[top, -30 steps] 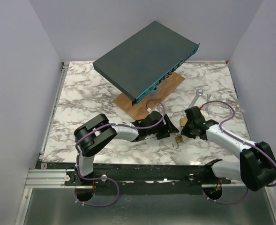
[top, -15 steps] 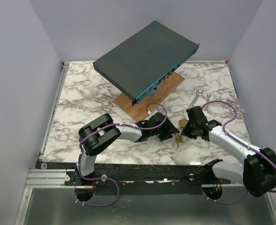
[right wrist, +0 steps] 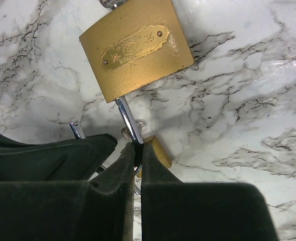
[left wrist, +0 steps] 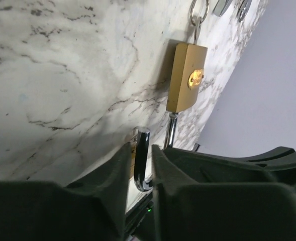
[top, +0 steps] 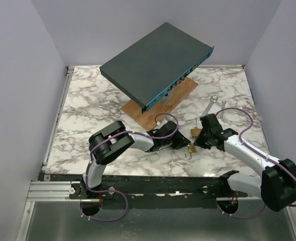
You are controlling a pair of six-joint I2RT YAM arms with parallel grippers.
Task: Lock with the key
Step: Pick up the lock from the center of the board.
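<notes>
Top: padlock (top: pixel 194 131) is seen on the marble table (top: pixel 87 100), toward its front, where left gripper (top: pixel 184 144) and right gripper (top: pixel 200 139) meet.
Left wrist: shackle (left wrist: pixel 143 160) is flanked narrowly by left jaws; contact cannot be told.
Right wrist: 1 shackle leg is pinched by right jaws.

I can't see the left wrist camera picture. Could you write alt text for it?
A brass padlock lies on the marble table, its silver shackle open, with the left end effector's two dark fingers close on either side of the shackle's free leg. A key ring sticks out at the lock's far end.
</notes>
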